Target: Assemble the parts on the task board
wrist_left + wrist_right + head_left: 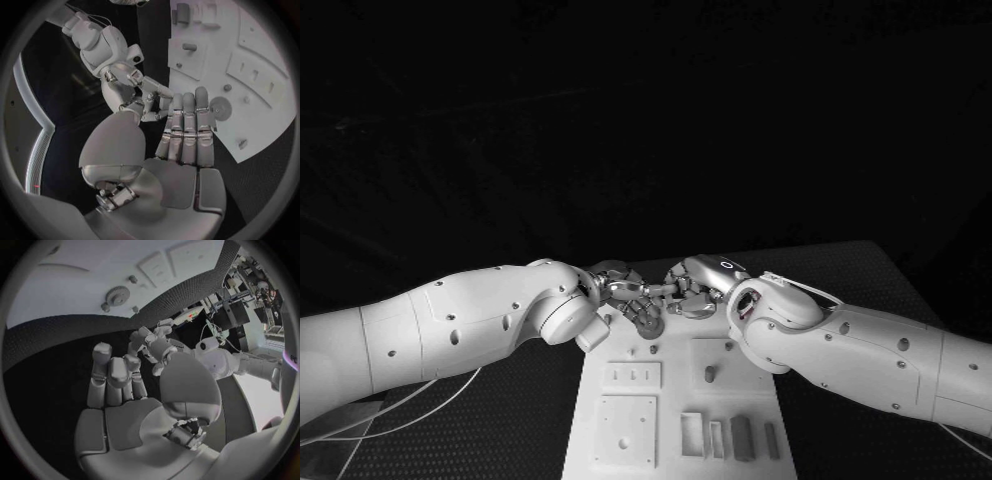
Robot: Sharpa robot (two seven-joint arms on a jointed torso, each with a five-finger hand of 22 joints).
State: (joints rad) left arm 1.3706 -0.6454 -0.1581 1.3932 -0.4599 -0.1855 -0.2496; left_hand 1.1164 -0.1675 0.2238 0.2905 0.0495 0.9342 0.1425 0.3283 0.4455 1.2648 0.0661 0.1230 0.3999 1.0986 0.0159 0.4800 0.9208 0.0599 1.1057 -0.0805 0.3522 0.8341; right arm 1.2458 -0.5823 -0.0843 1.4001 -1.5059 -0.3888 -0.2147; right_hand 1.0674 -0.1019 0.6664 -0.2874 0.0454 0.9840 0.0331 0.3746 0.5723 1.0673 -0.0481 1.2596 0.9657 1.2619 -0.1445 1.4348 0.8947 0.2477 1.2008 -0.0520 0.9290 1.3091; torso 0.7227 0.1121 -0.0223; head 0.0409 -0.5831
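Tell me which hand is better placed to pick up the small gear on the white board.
Probably the left hand: in its wrist view its straight fingertips lie right beside the gear on the board. The right hand hangs over the black table, apart from it.

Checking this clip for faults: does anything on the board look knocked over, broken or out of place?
Nothing stands out. The task board lies flat and straight on the table, its parts seated or lying in order. The left hand and right hand meet at its far end, apparently holding nothing.

Matt white task board (678,400) on rough, woven-looking black table (502,420); both arms' shells (459,325) glossy, smooth plastic.
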